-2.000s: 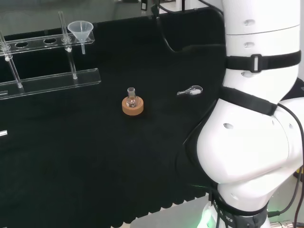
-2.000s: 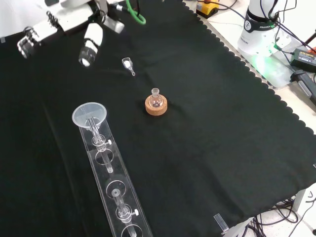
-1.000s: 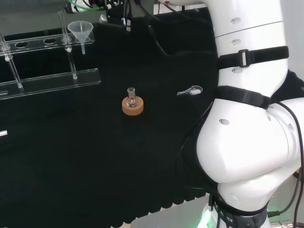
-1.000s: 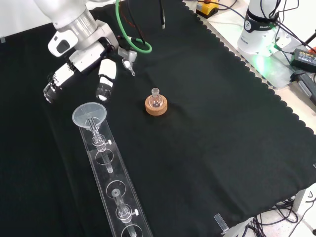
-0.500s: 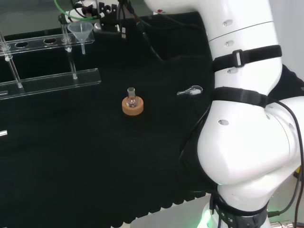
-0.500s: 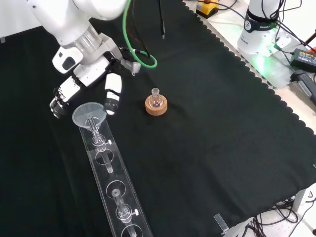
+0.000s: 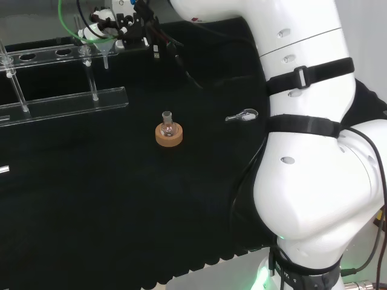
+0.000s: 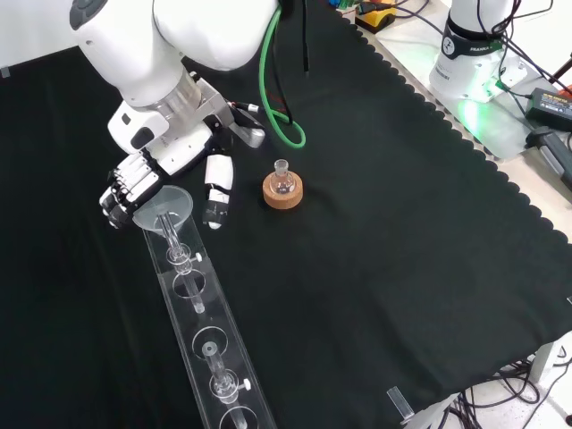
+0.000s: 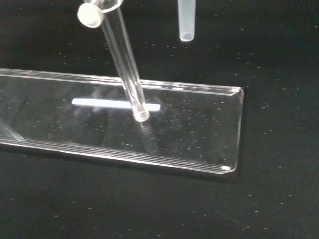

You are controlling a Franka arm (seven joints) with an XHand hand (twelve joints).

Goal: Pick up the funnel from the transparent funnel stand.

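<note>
So I've got the hand parked right at the funnel, which sits in the end hole of the clear stand, the end nearest the arm in the front view. Fingers are on one side of the funnel's rim and the thumb hangs on the other side, a bit apart from it, so I'd call the hand open around the bowl with nothing pinched yet. From the head view I can't really say if anything is touching the rim, too much cable and wrist in the way. In the wrist view the funnel's spout hangs free above the stand's base plate, with one of the posts just beside it. My plan: close thumb and fingers on the cone just under the rim, slowly, because it's light smooth plastic and I reckon it'll squirt out or tip if one side lands first. Then lift straight up until the spout clears the hole before moving sideways, or I'd probably drag the whole stand. The little flask on its cork ring sits close to the thumb side, so I'd watch that too.
</note>
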